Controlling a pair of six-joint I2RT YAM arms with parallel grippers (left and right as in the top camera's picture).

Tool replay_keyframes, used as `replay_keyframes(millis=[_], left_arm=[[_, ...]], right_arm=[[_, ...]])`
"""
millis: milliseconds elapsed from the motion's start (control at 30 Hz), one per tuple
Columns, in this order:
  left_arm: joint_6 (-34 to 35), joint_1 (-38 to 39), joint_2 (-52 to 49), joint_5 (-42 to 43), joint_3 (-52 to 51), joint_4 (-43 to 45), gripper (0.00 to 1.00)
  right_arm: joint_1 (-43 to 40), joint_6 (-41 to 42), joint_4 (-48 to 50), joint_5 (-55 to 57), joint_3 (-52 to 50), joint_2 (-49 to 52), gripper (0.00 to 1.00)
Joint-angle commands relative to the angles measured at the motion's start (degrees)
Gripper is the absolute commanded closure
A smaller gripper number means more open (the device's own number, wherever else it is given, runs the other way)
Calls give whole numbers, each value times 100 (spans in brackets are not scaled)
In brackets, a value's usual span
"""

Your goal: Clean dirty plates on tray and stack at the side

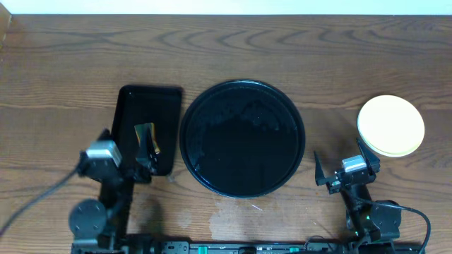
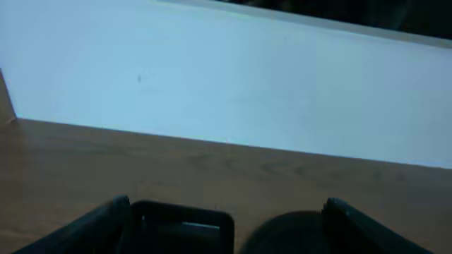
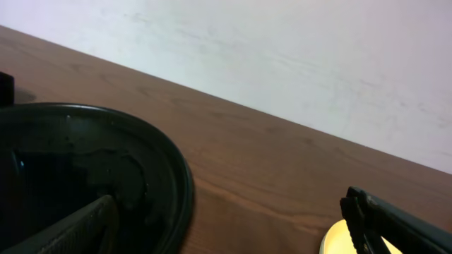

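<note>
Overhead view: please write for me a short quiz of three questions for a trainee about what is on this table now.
1. True or false: a plate lies on the round tray.
2. Where is the yellow plate? A) on the left arm's side of the round tray; B) on the right arm's side of it; C) inside the rectangular tray.
3. Fill in the word: the left hand and the right hand are both ____, holding nothing.

Key: 1 false; 2 B; 3 open.
</note>
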State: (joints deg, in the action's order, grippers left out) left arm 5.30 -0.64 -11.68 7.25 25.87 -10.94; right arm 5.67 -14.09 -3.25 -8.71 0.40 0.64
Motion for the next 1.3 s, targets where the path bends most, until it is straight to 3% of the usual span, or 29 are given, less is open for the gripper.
replay_keyframes(millis=[0, 67, 533, 700, 1267], left_arm=[[-120, 7, 732, -92, -651, 188, 13], [-118, 9, 1187, -90, -1001, 216, 13], [-74, 7, 1161, -192, -2564, 1215, 13], [-76, 7, 1161, -177, -2564, 741, 13], [-76, 7, 1145, -177, -2564, 737, 13]], right_arm=[[-33, 33, -22, 33, -9, -33, 1], [-33, 31, -22, 33, -9, -33, 1], [-33, 31, -24, 33, -9, -33, 1], [-33, 31, -22, 33, -9, -33, 1], [-33, 33, -22, 33, -9, -33, 1]])
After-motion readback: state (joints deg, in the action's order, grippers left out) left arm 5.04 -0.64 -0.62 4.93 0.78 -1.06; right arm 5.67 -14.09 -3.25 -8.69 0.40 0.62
